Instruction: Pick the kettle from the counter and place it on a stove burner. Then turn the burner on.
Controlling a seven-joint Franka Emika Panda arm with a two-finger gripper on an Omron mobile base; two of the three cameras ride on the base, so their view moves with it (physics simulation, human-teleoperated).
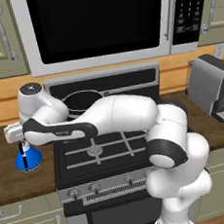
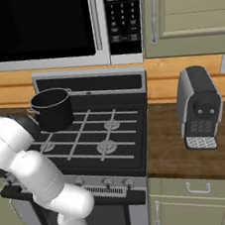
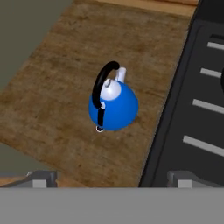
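- While the arm reaches out toward nine o'clock in the left base view, its gripper (image 3: 112,178) hangs above the kettle (image 1: 27,157), jaws spread wide and holding nothing.
- Standing upright on the counter (image 1: 19,185), the kettle sits just beside the range's (image 1: 108,153) left edge, apart from the fingertips (image 3: 41,179) in the hand view.
- From the hand, the kettle (image 3: 113,103) lies near centre, its black handle arching toward twelve o'clock, the range edge at three o'clock.
- On the range's back-left burner stands a black pot (image 2: 51,109); the front-left stove burner (image 1: 94,150) is bare.
- At three o'clock on the counter sits a coffee machine (image 2: 200,107).
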